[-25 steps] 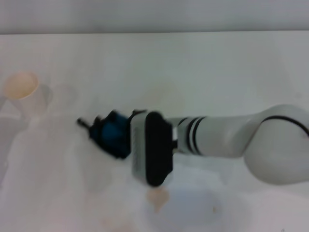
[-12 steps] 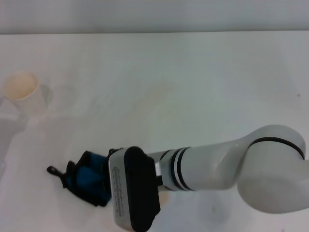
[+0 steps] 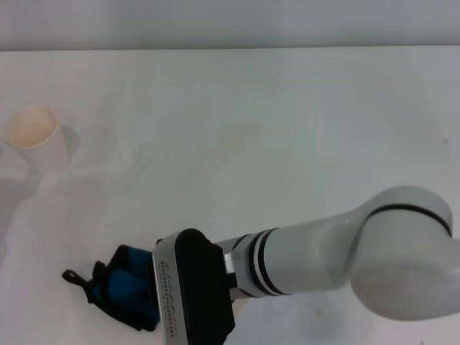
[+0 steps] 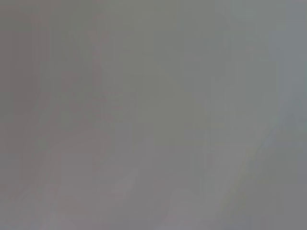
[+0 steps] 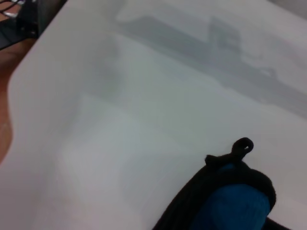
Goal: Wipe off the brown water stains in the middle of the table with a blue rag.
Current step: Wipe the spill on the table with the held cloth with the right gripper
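The blue rag [image 3: 128, 282] is bunched up, its black loop [image 3: 70, 276] sticking out to the left. It is low over the near left part of the white table [image 3: 323, 108]. My right gripper [image 3: 118, 291] is shut on it, with the arm reaching across from the right. In the right wrist view the rag [image 5: 232, 208] and its loop [image 5: 242, 144] hang just over the tabletop. Only a faint tan smear of the brown water stains [image 3: 233, 140] shows mid-table, well beyond the rag. My left gripper is out of view; its wrist view is plain grey.
A cream paper cup [image 3: 34, 136] stands at the far left of the table. The table's corner and edge [image 5: 29, 67] show in the right wrist view, with dark gear and the floor beyond it.
My right arm has swept the rag from the left-middle of the table toward the near left edge, and the wrist has dropped lower in the head view.
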Tool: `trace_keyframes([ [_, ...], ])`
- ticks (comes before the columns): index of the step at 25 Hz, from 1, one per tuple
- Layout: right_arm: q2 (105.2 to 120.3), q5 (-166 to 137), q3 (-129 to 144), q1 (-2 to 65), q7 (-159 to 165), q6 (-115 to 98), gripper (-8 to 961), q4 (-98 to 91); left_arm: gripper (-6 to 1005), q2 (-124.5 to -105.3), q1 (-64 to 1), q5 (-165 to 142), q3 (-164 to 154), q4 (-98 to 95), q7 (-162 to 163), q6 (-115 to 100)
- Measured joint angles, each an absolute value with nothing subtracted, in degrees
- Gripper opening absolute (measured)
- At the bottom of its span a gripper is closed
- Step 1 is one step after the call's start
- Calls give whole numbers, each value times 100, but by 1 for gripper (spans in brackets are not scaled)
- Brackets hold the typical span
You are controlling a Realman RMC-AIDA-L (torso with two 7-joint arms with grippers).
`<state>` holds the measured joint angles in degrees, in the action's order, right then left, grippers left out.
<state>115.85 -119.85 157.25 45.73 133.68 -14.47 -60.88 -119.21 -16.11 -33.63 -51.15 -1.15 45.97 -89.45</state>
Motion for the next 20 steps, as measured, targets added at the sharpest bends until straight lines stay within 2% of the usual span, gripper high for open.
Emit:
trace_keyframes([
  [4,11573,-11963,15292,4440,13167,-2226,72,-6302,887,-11918,-1607,-3358,-5115,-114,4597,-8948],
  [12,11612,-10916,13810,3468,10855,-4103,72,-6733,887,-11909,-1607,-3354,-5115,-123,4597,-9022],
  [20,11617,-10774,13407,3401,10742,-4895,71,-6658,887,-11909,-1606,-3354,-5115,-123,4597,-9029],
])
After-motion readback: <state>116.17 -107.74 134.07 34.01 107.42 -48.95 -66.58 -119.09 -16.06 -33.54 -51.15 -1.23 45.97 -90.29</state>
